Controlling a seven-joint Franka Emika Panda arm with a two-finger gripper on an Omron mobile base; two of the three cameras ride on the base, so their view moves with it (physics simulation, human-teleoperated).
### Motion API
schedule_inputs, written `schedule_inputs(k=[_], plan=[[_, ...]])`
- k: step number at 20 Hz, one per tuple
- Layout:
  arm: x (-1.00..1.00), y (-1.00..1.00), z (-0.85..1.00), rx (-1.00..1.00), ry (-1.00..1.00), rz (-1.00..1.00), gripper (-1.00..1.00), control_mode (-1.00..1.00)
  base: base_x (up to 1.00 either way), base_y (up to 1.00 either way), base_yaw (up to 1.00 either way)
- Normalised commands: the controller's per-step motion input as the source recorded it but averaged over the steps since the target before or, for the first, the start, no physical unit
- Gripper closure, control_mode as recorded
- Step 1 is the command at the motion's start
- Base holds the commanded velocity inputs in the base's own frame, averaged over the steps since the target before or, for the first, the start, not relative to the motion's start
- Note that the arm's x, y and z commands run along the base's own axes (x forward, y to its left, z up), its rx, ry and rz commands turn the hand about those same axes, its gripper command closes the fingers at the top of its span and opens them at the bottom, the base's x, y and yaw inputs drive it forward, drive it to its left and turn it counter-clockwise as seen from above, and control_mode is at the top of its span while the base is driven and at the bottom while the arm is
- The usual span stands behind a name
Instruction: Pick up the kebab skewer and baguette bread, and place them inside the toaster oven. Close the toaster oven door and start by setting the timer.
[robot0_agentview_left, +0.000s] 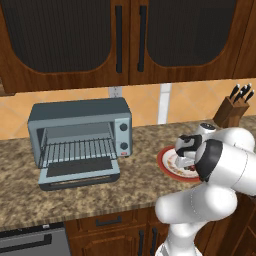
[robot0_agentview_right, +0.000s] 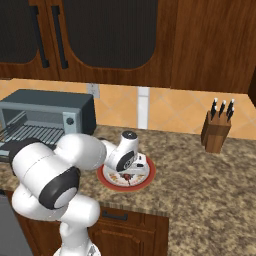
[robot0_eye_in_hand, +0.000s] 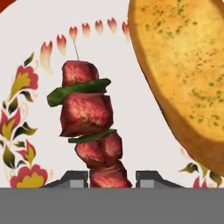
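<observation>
We see the end effector (robot0_eye_in_hand: 111, 178) down low over a red-rimmed plate (robot0_agentview_left: 163, 165) that sits on the speckled stone desk (robot0_agentview_left: 75, 197), to the right of the toaster oven (robot0_agentview_left: 80, 137). In the hand view its two dark fingertips (robot0_eye_in_hand: 74, 178) stand on either side of the lowest meat chunk of the kebab skewer (robot0_eye_in_hand: 87, 131), pressed close against it, so we read the end effector as clenched on the skewer's near end. The skewer lies on the plate's white, flower-painted face, its red-brown chunks threaded with strips of green, and its thin bare tip points away from the hand.

Just beside it on the same plate lies the baguette bread (robot0_eye_in_hand: 183, 70), golden with a browner crust along its edge; we cannot tell whether bread and skewer touch. In the right base view, the white hand covers much of the plate (robot0_agentview_right: 145, 177).

The toaster oven stands well apart to the left on the desk, against the tiled wall. Its toaster oven door (robot0_agentview_left: 80, 172) is dropped open and lies flat in front, and the wire rack (robot0_agentview_left: 77, 149) inside is bare. Two dark knobs sit on its right panel. A wooden knife block (robot0_agentview_right: 216, 131) stands farther right on the desk, and dark wooden cabinets (robot0_agentview_left: 125, 35) hang above.
</observation>
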Motion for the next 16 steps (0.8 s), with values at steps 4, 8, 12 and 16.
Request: schedule_inputs(k=[4,8,12,16], plan=[[0.0,0.08,0.67,-0.01,-0.05,0.04,1.0,-1.0,0.0,0.0,0.0],[-0.17,0.2,0.92,0.0,0.0,0.06,1.0,-1.0,0.0,0.0,0.0],[-0.58,0.38,0.75,-0.03,0.06,0.11,1.0,-1.0,0.0,0.0,0.0],[-0.46,0.82,0.35,-0.13,0.07,0.1,1.0,-1.0,0.0,0.0,0.0]])
